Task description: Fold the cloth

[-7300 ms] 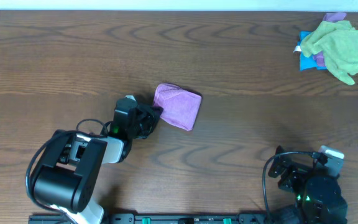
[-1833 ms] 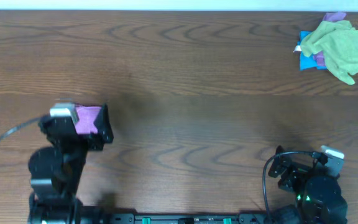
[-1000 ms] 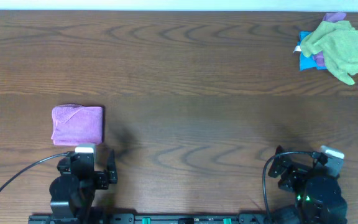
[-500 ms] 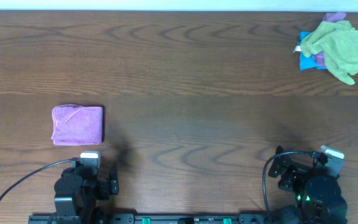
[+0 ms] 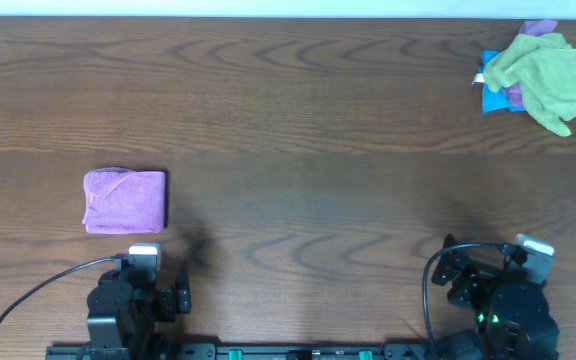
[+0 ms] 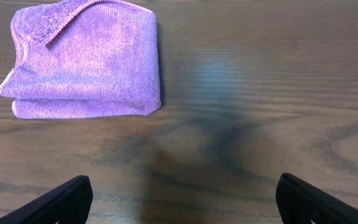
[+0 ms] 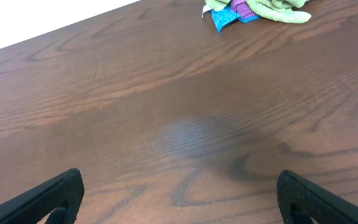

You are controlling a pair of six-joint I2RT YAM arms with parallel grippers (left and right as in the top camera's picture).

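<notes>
Lilac terry microfibre cloth (image 5: 125, 201) lies folded in a compact rectangle on the left of the dark wood bench (image 5: 318, 120), just ahead of the left jaws: spread wide, empty. Right jaws spread too, well apart from it. Fold looks done to me. Park without brushing it; one top corner is turned over, so any touch-up should be a flat press, not a regrasp.

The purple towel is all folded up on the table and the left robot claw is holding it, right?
Not quite. The cloth is folded on the table, but the left gripper is not holding it. Its jaws are open and empty, apart from the cloth, with bare wood in between. The left wrist view shows this.
</notes>
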